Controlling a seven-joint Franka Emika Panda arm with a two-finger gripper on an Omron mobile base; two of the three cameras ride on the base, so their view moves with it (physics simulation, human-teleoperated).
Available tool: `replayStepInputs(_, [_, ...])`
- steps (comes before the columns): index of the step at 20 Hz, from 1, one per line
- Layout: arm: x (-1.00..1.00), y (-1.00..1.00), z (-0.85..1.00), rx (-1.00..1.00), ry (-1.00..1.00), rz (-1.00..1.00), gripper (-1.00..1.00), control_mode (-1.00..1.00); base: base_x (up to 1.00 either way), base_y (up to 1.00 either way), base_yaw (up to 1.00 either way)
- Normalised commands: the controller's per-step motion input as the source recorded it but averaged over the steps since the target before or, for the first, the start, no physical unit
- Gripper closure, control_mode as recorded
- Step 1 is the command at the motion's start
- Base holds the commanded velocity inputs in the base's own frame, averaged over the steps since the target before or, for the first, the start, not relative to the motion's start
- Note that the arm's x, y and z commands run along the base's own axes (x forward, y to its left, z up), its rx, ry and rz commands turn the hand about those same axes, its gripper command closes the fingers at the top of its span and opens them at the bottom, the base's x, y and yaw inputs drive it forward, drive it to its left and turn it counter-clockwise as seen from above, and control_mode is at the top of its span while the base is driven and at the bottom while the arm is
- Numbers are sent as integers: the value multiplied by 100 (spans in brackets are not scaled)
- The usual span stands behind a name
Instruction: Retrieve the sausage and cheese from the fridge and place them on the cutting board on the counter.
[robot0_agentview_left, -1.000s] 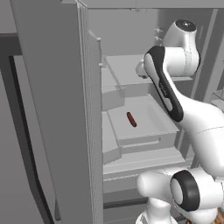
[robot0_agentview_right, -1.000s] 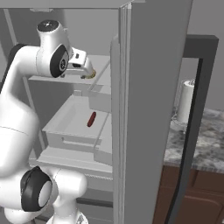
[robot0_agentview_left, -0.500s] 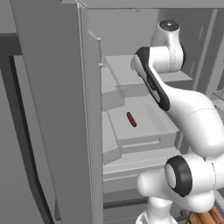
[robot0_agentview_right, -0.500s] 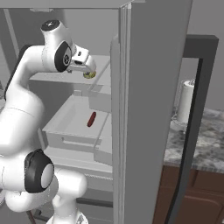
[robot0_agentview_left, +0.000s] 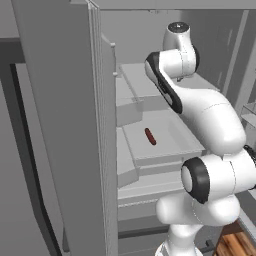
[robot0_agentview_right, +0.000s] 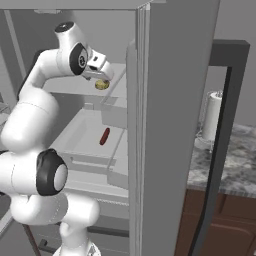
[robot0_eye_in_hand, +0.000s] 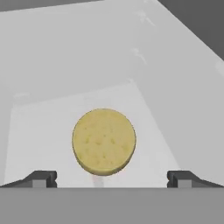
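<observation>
The fridge (robot0_agentview_right: 175, 125) stands open. On its upper shelf lies the cheese (robot0_eye_in_hand: 104, 141), a round yellow disc, also seen as the cheese (robot0_agentview_right: 102, 85) from the right base. My gripper (robot0_eye_in_hand: 112, 179) is open, with one dark fingertip (robot0_eye_in_hand: 41, 178) on each side and the cheese just ahead between them, untouched. From the right base the gripper (robot0_agentview_right: 101, 76) hangs right above the disc. The sausage (robot0_agentview_left: 150, 136), slim and dark red-brown, rests on the shelf below; the sausage (robot0_agentview_right: 104, 136) lies loose there. The cutting board shows below the arm at the bottom right corner of the left base view.
The open fridge door (robot0_agentview_left: 70, 130) stands close on the left of the arm. Right of the fridge, a white paper towel roll (robot0_agentview_right: 213, 116) stands on the marbled counter (robot0_agentview_right: 235, 167). A door bin (robot0_agentview_right: 116, 112) juts beside the shelves.
The arm's elbow has swung upward and its links have straightened over the shelves, while the hand stays by the cheese on the upper shelf. The sausage has not moved.
</observation>
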Motion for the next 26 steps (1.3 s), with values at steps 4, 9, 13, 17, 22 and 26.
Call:
replayStepInputs(4, [44, -27, -9, 0, 10, -3, -100, -100, 0, 0, 0])
replayStepInputs(9, [28, -7, -29, 0, 5, -2, -100, -100, 0, 0, 0])
replayStepInputs(13, [-1, 0, -39, 0, 1, -2, -100, -100, 0, 0, 0])
replayStepInputs(17, [-22, 0, -19, 0, 0, -3, -100, -100, 0, 0, 0])
replayStepInputs(22, [-46, 2, -38, 0, 0, -3, -100, -100, 0, 0, 0])
replayStepInputs(26, [15, 38, -63, 2, 2, 0, -100, -100, 0, 0, 0])
